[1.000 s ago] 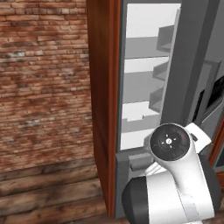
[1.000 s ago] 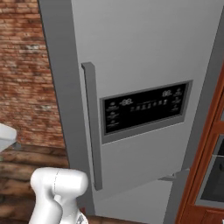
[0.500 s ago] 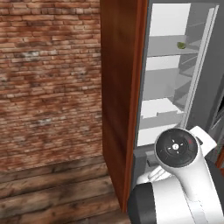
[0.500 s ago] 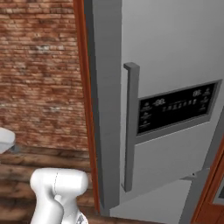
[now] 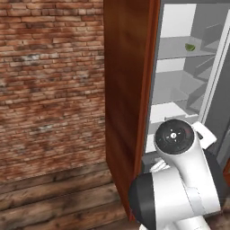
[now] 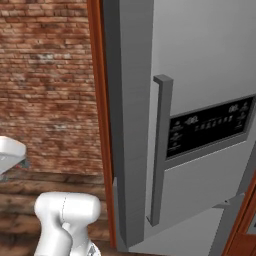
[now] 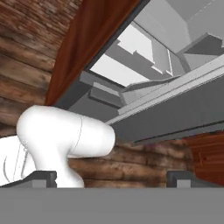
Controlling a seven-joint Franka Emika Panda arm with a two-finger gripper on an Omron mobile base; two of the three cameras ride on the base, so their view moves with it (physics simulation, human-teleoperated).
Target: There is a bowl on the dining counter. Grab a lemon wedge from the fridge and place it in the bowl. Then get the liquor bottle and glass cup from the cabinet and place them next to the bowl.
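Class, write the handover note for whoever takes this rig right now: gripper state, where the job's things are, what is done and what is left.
Gripper: open, holding nothing, low in front of the fridge.
Fridge door is open; a small green item, probably the lemon wedge, sits on an upper shelf.
Done: fridge opened.
Left: take the wedge and put it in the bowl on the dining counter, then set the liquor bottle and glass cup beside the bowl.

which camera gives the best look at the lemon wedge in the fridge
The left base view: the fridge stands open and the lemon wedge lies in plain sight on an upper shelf. The right base view faces the door's outside. The hand view looks down at the lower shelves, no wedge among them.
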